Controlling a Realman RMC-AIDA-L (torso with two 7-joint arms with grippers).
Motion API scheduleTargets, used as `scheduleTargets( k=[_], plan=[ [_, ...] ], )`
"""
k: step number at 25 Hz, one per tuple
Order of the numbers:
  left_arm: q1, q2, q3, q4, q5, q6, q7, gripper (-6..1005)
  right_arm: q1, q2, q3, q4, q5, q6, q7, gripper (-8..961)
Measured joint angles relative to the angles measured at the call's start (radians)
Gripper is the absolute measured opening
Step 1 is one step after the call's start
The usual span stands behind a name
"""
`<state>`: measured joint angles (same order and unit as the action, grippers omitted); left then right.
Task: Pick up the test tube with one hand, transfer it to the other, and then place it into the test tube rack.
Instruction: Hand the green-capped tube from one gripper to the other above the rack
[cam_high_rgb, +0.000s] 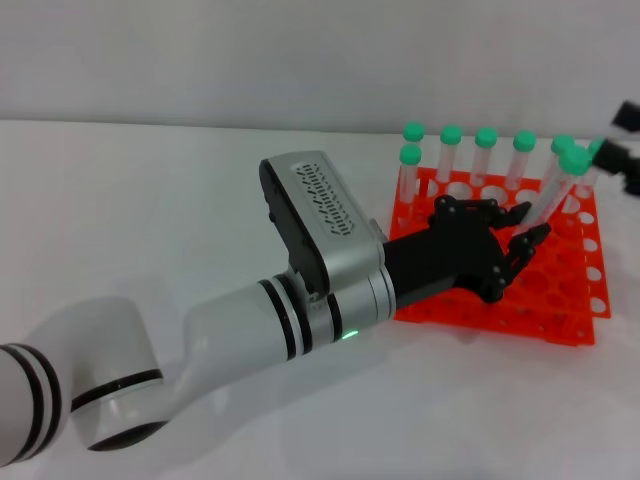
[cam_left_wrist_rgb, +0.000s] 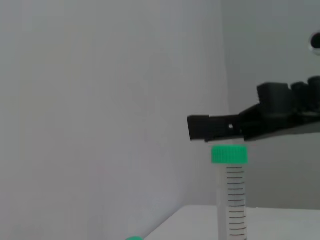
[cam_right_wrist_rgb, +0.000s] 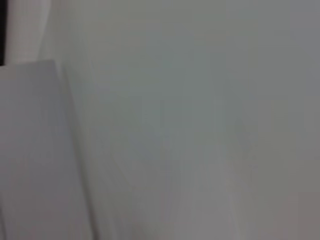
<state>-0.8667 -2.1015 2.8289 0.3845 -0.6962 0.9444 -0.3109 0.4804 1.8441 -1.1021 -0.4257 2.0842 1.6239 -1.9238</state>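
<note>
— Where's your left gripper (cam_high_rgb: 510, 255)?
— Over the test tube rack (cam_high_rgb: 560, 310), jaws clamped on the tilted test tube (cam_high_rgb: 556, 188) at two o'clock.
— Your right gripper (cam_high_rgb: 622, 150)?
— Three o'clock, far edge — jaws unreadable.

Glossy bright orange plastic grid rack (cam_high_rgb: 560, 300), clear plastic green-capped tubes (cam_high_rgb: 486, 160), seemingly matt white surface (cam_high_rgb: 150, 190), glossy white arm shell (cam_high_rgb: 240, 335)
</note>
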Motion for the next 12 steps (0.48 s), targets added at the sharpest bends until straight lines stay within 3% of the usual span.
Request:
scheduleTargets(
  k=[6, 12],
  plan=[
    [0.009, 0.0, 0.0, 0.001, 0.004, 0.005, 0.008, 192, 0.041, 0.051, 0.002, -0.004, -0.078, -0.023, -0.006, 816],
    [0.013, 0.0, -0.003, 0.002, 0.006, 0.01, 0.009, 191, 0.063, 0.072, 0.004, -0.008, -0.12, -0.055, -0.007, 814]
  ],
)
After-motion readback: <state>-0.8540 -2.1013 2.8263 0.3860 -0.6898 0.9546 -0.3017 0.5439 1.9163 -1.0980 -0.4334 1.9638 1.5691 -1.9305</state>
